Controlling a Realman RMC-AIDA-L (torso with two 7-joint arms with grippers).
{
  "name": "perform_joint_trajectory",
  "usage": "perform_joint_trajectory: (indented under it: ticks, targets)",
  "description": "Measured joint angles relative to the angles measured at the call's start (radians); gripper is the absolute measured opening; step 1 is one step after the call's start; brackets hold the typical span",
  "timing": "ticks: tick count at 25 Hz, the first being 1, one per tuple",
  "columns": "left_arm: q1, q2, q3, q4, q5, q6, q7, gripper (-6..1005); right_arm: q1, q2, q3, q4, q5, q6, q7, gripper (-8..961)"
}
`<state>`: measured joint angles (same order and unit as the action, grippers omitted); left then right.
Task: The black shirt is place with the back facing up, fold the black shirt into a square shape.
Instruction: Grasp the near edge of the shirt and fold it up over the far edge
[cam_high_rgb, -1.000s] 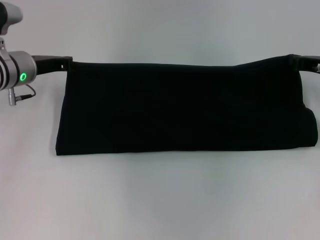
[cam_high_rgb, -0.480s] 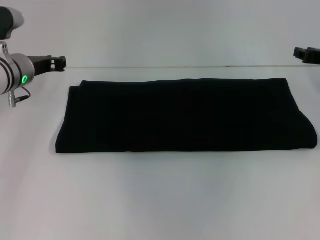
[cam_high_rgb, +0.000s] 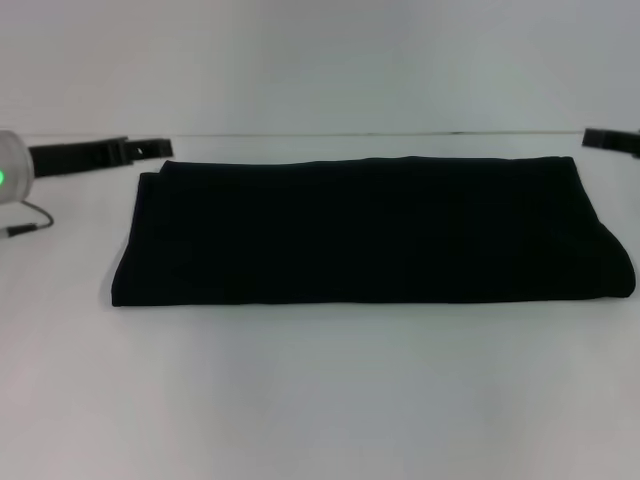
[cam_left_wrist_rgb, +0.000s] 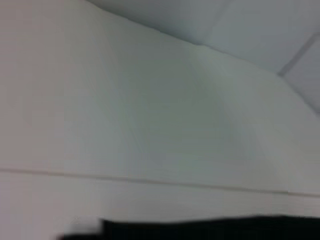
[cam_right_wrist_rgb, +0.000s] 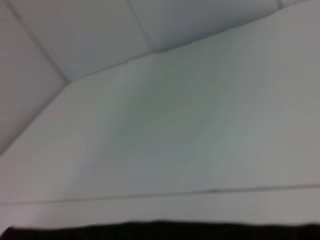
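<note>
The black shirt (cam_high_rgb: 370, 230) lies flat on the white table (cam_high_rgb: 320, 400), folded into a long band that runs from left to right. My left gripper (cam_high_rgb: 160, 149) is just off the shirt's far left corner, open and empty. My right gripper (cam_high_rgb: 592, 138) is just off the far right corner, partly cut off by the picture's edge, open and empty. Neither gripper touches the fabric. Each wrist view shows mostly the table and the tiled floor beyond it, with a dark strip along the picture's bottom edge; I cannot tell what that strip is.
A seam in the table top runs right behind the shirt, and the table goes on beyond it. Bare white table lies in front of the shirt and to its left. The left arm's silver wrist with a green light (cam_high_rgb: 8, 178) is at the far left.
A second ago both grippers held the shirt's far edge lifted and stretched. They let go, the edge dropped flat onto the table, and both grippers drew away from the corners.
</note>
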<state>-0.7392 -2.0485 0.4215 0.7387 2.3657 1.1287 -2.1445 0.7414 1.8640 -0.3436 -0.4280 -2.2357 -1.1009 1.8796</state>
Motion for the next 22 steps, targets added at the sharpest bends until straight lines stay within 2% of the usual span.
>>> perform_joint_trajectory:
  ticks: [2,5,8,14,22]
  targets:
    - [0.015,0.000,-0.025,0.027,-0.005,0.118,-0.007,669,-0.031,-0.004,0.001,-0.021,0.000,-0.088,0.010,666]
    - [0.032,0.010,-0.071,0.041,-0.002,0.258,-0.010,780,-0.071,-0.004,0.004,-0.043,0.006,-0.213,0.010,668]
    - [0.053,0.021,-0.096,0.042,0.006,0.362,-0.019,890,-0.081,-0.004,0.000,-0.042,0.007,-0.261,0.001,670]
    - [0.091,0.022,-0.101,0.045,0.064,0.406,-0.100,919,-0.089,0.006,-0.014,-0.039,0.005,-0.318,-0.003,675]
    - [0.088,0.020,-0.096,0.034,0.160,0.455,-0.256,919,-0.066,0.016,-0.122,-0.041,0.006,-0.377,-0.038,684]
